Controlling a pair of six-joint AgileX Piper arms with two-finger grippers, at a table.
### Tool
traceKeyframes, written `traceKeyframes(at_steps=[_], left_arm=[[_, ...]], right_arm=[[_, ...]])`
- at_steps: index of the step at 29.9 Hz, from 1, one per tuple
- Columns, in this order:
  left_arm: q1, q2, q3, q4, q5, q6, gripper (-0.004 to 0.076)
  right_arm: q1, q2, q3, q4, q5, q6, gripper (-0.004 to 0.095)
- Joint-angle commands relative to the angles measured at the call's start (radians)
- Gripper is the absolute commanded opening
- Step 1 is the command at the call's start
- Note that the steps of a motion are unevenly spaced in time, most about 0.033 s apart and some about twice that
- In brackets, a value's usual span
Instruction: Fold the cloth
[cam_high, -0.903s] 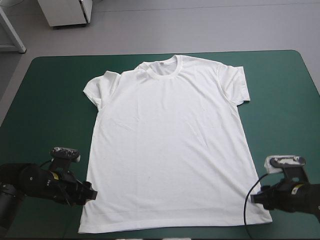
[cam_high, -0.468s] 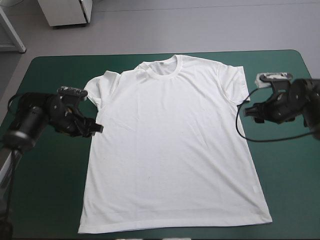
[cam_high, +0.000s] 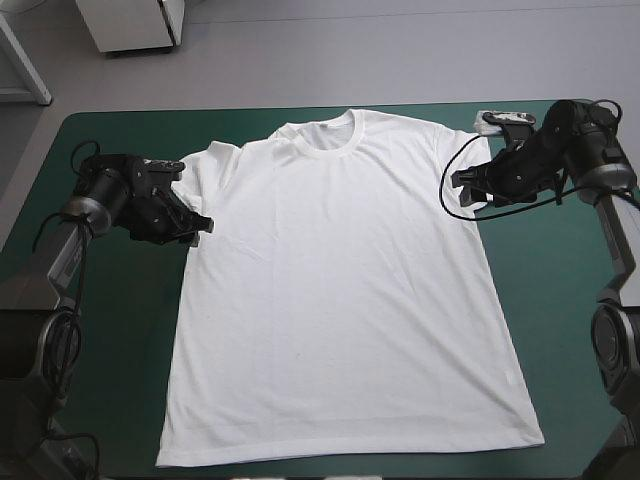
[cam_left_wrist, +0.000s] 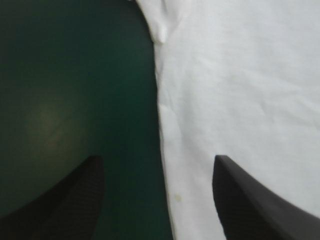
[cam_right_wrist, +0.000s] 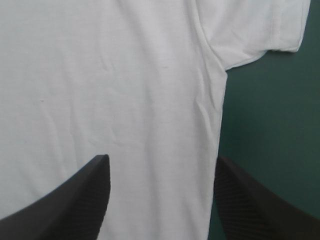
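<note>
Both gaping wide, the left claw (cam_high: 201, 225) and right claw (cam_high: 462, 190) straddle opposite side edges of the shirt (cam_high: 340, 300), which lies spread flat on the table (cam_high: 100, 380).

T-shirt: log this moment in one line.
T-shirt: spread flat | left gripper: open, over side edge below sleeve | right gripper: open, over opposite edge

Grey floor (cam_high: 400, 50) beyond far edge of teal-green table (cam_high: 560, 300), w/ white cabinet (cam_high: 130, 25) & white frame leg (cam_high: 24, 60) far left.
</note>
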Motion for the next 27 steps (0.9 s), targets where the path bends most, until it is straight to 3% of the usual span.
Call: traceKeyframes(at_steps=[1,12,16,21,27], left_arm=[[0.014,-0.015,-0.035,-0.038,-0.039,0.023,0.0455],[0.014,0.097,-0.035,-0.115,-0.014,0.059,0.0446],[0.011,0.121,-0.035,-0.115,-0.004,0.056,0.0298],[0.001,0.124,-0.035,-0.120,-0.003,0.105,-0.0012],[-0.009,0.124,-0.035,-0.150,0.014,0.132,-0.0009]], right_arm=[[0.000,-0.039,-0.037,0.026,-0.046,-0.028,0.0575],[-0.002,0.023,-0.037,0.006,-0.042,-0.030,0.0575],[-0.002,0.051,-0.037,-0.012,-0.040,-0.030,0.0575],[-0.002,0.091,-0.037,-0.012,-0.011,-0.030,0.0575],[-0.002,0.142,-0.037,-0.012,-0.011,-0.030,0.0575]])
